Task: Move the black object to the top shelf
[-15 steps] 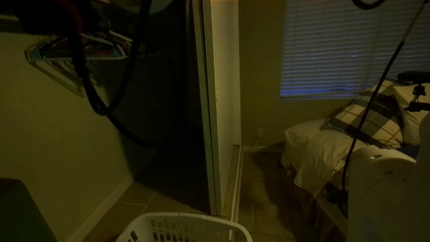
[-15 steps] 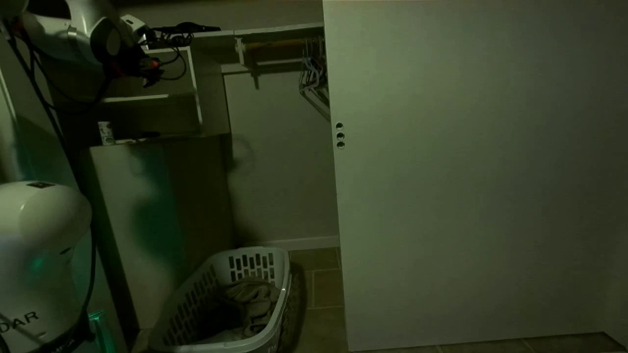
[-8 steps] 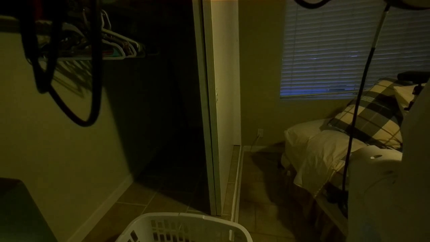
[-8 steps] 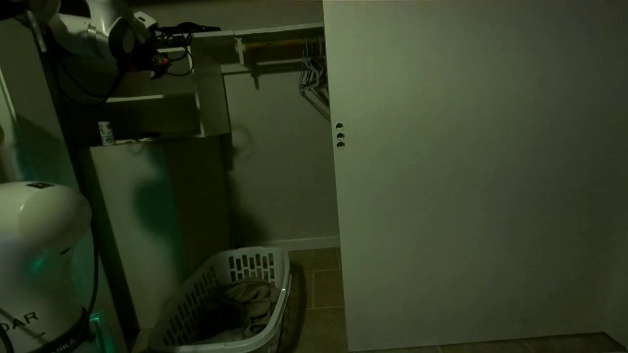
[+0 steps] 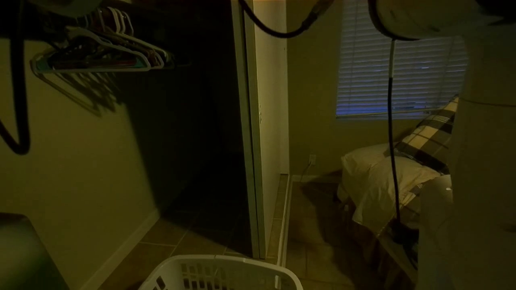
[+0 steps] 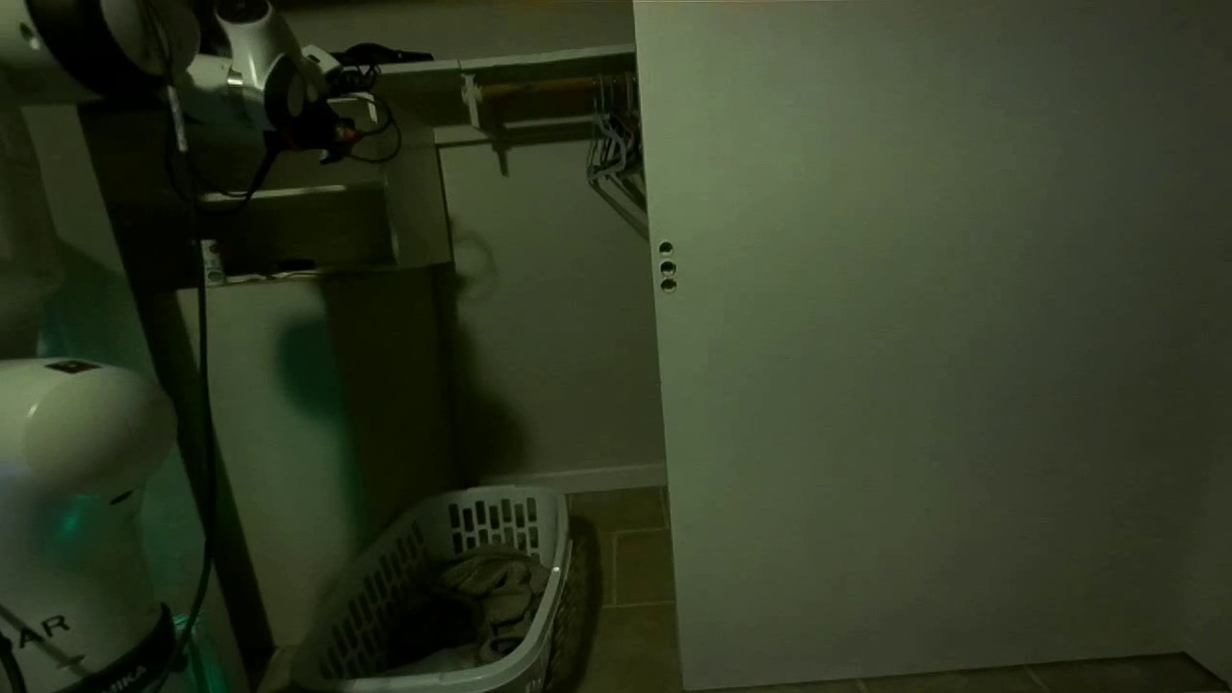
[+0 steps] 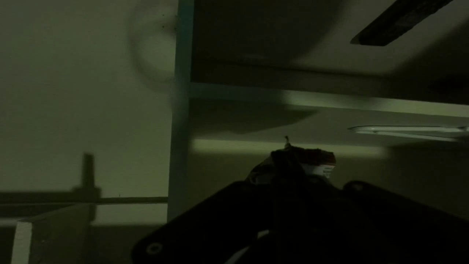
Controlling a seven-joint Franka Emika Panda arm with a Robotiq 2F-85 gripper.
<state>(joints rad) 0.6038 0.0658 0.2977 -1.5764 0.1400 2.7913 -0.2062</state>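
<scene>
The wrist view stands upside down. My gripper (image 7: 289,161) looks shut on a small dark thing with red and white parts (image 7: 317,163), held in front of the shelf unit. What it is I cannot tell; the fingers hide much of it. In an exterior view the gripper (image 6: 337,149) is dark and small, in front of the upper compartment. A long black object (image 6: 395,55) lies on the top shelf (image 6: 549,56). Another dark long object (image 7: 403,24) lies on the lowest shelf, also in an exterior view (image 6: 294,265).
A middle shelf board (image 7: 329,99) and a side panel (image 7: 181,110) bound the compartment. A white thin item (image 7: 406,130) lies on the middle shelf. A can (image 6: 212,262) stands on the lowest shelf. Hangers (image 6: 616,144), a sliding door (image 6: 914,337) and a laundry basket (image 6: 510,496) are nearby.
The arm and gripper have moved right along the shelf unit in an exterior view. An arm link has come into view before the window, and the hangers are less covered.
</scene>
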